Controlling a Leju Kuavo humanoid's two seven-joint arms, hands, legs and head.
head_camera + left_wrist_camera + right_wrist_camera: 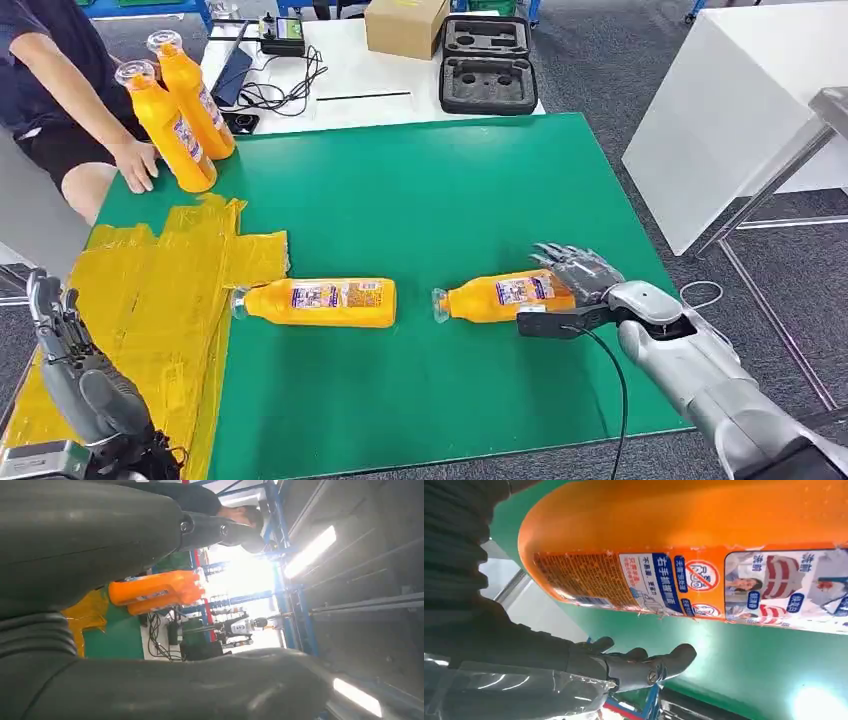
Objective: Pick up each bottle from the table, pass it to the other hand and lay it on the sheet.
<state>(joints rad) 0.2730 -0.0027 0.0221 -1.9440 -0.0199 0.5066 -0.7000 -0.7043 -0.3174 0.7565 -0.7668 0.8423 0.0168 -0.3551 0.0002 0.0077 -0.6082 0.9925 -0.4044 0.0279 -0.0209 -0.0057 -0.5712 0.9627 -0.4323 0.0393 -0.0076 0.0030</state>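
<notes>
On the green table (420, 190) lies the yellow sheet (150, 290), on the robot's left. The near bottle (500, 296) lies sideways, cap toward the sheet. The right hand (578, 272) reaches around its bottom end, fingers spread. The left hand (70, 345) waits open over the sheet.

Right arm (700, 385): silver, extended forward from lower right of head view, wrist bent inward; right hand (580, 275): dark fingers spread at base end of lying bottle (500, 296); wrist view showed fingers (644, 665) apart beside bottle, none closed round it; grip not established. Left arm: low at lower left of head view; left hand (60, 335): raised, fingers upright and apart, holding nothing.
</notes>
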